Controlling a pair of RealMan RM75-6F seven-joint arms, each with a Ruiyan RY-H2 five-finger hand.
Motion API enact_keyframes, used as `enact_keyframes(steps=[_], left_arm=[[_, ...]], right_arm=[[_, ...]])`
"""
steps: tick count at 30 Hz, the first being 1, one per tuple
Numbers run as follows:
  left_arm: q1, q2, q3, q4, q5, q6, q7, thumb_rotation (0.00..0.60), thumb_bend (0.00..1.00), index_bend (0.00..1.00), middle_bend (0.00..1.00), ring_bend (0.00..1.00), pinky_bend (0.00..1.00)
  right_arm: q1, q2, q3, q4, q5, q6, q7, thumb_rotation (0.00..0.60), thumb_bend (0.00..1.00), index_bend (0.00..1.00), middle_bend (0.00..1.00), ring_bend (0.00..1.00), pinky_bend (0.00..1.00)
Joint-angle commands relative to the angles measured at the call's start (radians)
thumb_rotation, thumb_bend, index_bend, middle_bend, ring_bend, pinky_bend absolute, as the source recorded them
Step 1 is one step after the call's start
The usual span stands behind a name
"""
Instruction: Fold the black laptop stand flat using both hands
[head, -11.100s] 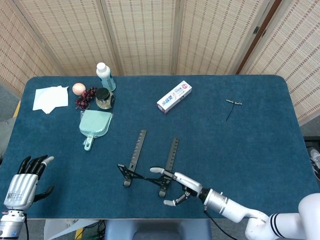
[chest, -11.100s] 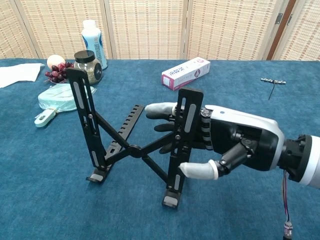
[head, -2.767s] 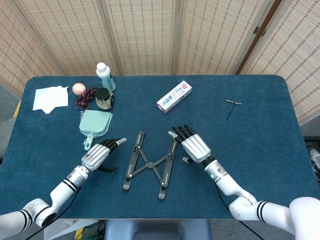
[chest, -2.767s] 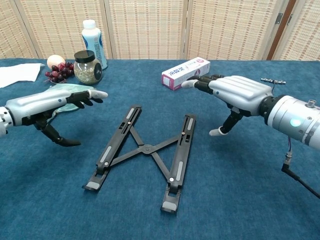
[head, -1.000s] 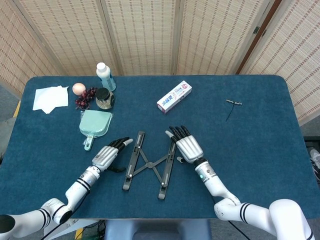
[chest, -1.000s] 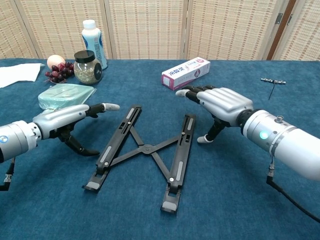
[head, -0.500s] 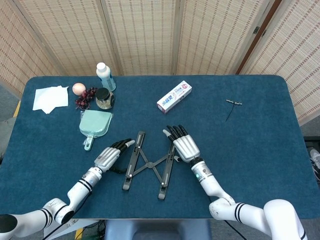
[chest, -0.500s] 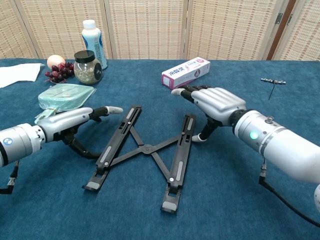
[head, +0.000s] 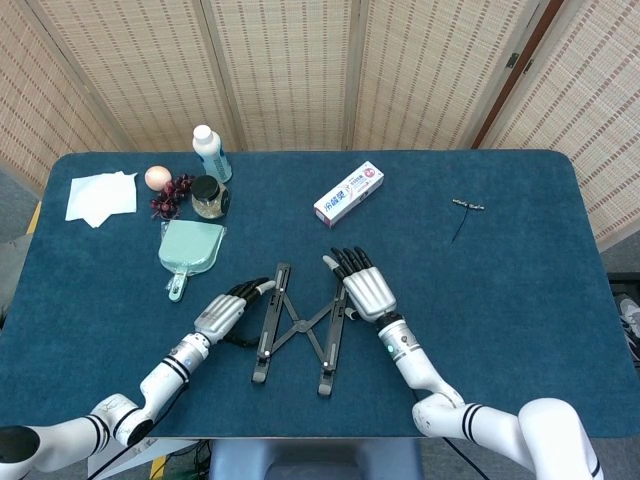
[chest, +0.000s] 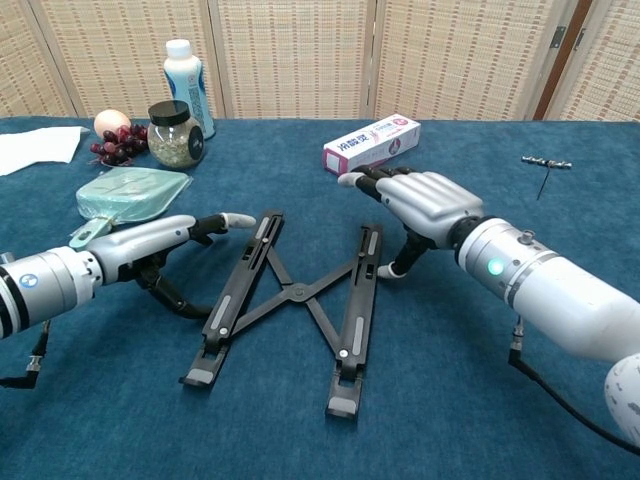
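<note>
While the black laptop stand (chest: 290, 295) lies collapsed flat near the tabletop's (head: 520, 290) front edge, left hand (chest: 150, 240) sits at its left rail, right hand (chest: 420, 205) at its right rail; both have fingers spread, grasping nothing. Toothpaste box (head: 349, 195) lies behind, mid-table.

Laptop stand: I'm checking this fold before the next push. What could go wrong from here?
The stand lies flat but its two rails are apart, with the left hand and right hand at their outer sides. Uneven pushing might skew or slide it on the cloth instead of closing it. The right thumb reaches down beside the right rail, so it could get pinched or snag.
</note>
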Motion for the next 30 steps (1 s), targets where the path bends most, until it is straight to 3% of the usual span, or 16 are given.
enact_keyframes(steps=[1, 30], left_arm=[[-0.003, 0.000, 0.000, -0.004, 0.002, -0.003, -0.005, 0.600, 0.20, 0.00, 0.00, 0.04, 0.11], [-0.045, 0.021, 0.010, -0.074, 0.018, -0.049, -0.026, 0.600, 0.20, 0.00, 0.00, 0.04, 0.11]], right_arm=[[0.004, -0.009, 0.002, 0.012, -0.003, 0.002, 0.006, 0.600, 0.06, 0.00, 0.00, 0.00, 0.00], [0.066, -0.109, 0.038, 0.120, -0.025, 0.014, 0.074, 0.600, 0.07, 0.00, 0.00, 0.00, 0.00]])
